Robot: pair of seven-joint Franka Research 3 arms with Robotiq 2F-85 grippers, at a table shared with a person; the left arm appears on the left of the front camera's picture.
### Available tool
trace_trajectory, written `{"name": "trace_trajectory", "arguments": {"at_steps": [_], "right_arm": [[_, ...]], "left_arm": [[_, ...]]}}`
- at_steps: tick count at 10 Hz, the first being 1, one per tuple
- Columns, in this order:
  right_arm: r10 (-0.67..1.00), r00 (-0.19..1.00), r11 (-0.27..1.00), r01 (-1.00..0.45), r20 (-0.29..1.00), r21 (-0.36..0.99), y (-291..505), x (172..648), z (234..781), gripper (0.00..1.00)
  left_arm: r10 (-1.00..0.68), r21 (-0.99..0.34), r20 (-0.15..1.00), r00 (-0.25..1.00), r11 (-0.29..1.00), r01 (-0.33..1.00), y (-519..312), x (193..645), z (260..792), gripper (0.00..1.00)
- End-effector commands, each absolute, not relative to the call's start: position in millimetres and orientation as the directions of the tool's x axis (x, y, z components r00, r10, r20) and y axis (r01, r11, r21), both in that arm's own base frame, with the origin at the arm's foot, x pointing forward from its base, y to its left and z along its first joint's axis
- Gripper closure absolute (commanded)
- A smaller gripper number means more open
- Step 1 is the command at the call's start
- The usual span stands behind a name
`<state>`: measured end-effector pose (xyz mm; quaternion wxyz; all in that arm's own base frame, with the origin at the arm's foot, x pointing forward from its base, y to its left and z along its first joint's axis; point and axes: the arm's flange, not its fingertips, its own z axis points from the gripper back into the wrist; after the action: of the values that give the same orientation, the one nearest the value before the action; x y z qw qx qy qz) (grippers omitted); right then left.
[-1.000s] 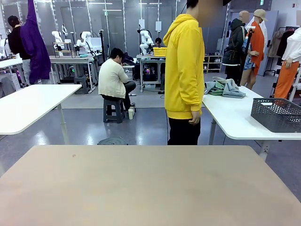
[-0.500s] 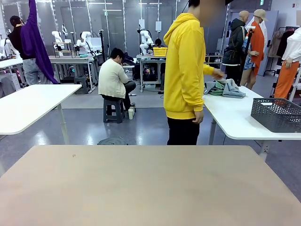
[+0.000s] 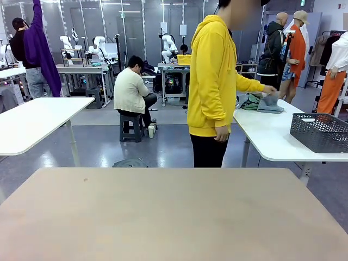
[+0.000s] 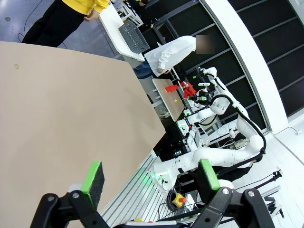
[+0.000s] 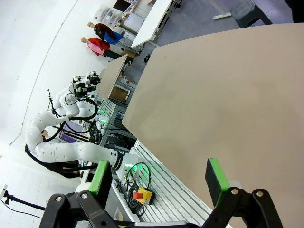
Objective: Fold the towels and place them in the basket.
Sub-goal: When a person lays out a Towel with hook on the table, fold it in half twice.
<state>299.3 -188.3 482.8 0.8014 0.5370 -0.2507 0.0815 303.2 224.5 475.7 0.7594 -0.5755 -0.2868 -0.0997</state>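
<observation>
Towels (image 3: pixel 261 101) lie bunched and unfolded on the white side table (image 3: pixel 255 130) at far right, grey-blue one beside the sea-green. The person's hand (image 3: pixel 270 90) is on the grey one; can't tell if it pinches. Basket (image 3: pixel 319 132) is on the same table, nearer and further right, apart from the towels, with nothing showing above its rim. My read: nothing folded, nothing placed, everything left to do. Left gripper (image 4: pixel 151 176) and right gripper (image 5: pixel 158 178) are spread wide and hold nothing, over the tan work table (image 3: pixel 163 217), which is matte and bare. Room is an open lab with a glossy grey floor, other tables and people beyond.
</observation>
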Motion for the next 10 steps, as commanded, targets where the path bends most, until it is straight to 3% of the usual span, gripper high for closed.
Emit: {"name": "trace_trajectory", "arguments": {"at_steps": [1, 10], "right_arm": [[-0.134, 0.855, 0.408, -0.413, 0.501, 0.814, -189.3, 298.8, 483.0, 0.00], [-0.134, 0.855, 0.408, -0.413, 0.501, 0.814, -189.3, 298.8, 483.0, 0.00]], "left_arm": [[0.177, -0.816, 0.555, 0.813, 0.304, 0.491, 225.4, 302.6, 475.9, 0.00], [0.177, -0.816, 0.555, 0.813, 0.304, 0.491, 225.4, 302.6, 475.9, 0.00]]}}
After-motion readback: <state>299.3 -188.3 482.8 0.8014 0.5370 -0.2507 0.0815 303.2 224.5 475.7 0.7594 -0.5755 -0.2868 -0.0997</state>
